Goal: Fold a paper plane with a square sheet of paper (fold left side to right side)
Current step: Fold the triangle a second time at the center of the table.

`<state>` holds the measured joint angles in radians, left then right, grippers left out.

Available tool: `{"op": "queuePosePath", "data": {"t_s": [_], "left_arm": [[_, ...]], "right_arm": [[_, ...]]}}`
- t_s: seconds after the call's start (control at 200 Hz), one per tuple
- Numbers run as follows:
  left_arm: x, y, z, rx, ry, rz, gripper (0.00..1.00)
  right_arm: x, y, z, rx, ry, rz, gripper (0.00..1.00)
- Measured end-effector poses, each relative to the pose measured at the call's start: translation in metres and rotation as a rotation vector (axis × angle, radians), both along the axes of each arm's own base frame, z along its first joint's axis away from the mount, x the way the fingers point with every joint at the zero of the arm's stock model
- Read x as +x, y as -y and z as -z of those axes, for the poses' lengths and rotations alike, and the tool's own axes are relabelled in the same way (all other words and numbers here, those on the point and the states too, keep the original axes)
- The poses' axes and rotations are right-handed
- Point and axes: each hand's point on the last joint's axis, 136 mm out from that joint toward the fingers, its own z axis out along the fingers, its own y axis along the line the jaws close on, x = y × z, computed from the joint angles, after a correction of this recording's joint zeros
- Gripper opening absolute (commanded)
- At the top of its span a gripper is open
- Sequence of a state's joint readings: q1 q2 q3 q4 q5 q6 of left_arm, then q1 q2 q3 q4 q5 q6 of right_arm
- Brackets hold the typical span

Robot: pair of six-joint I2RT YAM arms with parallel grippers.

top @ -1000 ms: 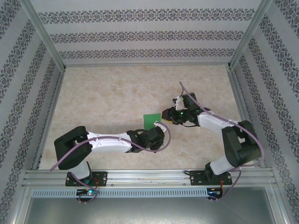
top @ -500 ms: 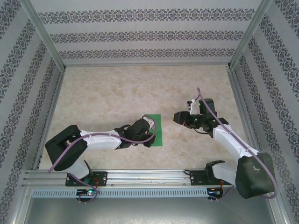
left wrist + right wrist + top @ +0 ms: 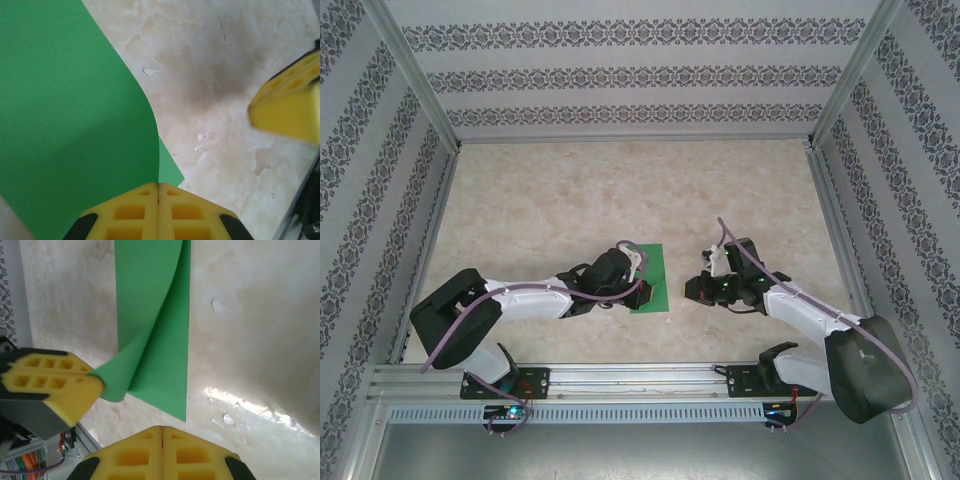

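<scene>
The sheet (image 3: 150,300) is held clamped at one corner by the left end effector (image 3: 159,192); the right end effector (image 3: 161,434) is closed, empty. Edges should be aligned at 3 o'clock before creasing.

Thin bright green square sheet of paper (image 3: 150,315) — matt, smooth, no sheen. Cream marbled worktop (image 3: 250,340) — smooth, semi-glossy, patch of glare, a few small white chips. Yellow pads (image 3: 190,212) of left gripper (image 3: 159,186): matt, foam or soft plastic, cannot tell which, with square hollows. White arm shells (image 3: 525,300): glossy plastic. Near-edge rail (image 3: 640,375): brushed metal.
</scene>
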<state>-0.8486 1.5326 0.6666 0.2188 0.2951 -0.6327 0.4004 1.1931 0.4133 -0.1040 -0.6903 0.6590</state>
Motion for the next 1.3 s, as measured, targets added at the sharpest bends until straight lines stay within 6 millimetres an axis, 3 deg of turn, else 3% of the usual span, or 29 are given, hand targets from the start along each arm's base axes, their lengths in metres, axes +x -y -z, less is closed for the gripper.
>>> {"op": "queuePosePath", "data": {"t_s": [0.225, 0.7, 1.299], "left_arm": [[0.002, -0.005, -0.001, -0.013, -0.011, -0.005, 0.0], [-0.002, -0.006, 0.0, -0.025, -0.025, 0.011, 0.0], [0.004, -0.017, 0.007, -0.016, -0.074, -0.006, 0.0]], "right_arm": [[-0.006, -0.021, 0.012, -0.008, -0.019, -0.041, 0.0], [-0.005, -0.04, 0.032, -0.064, -0.059, -0.069, 0.0], [-0.005, -0.036, 0.045, -0.145, -0.072, -0.089, 0.0]]}}
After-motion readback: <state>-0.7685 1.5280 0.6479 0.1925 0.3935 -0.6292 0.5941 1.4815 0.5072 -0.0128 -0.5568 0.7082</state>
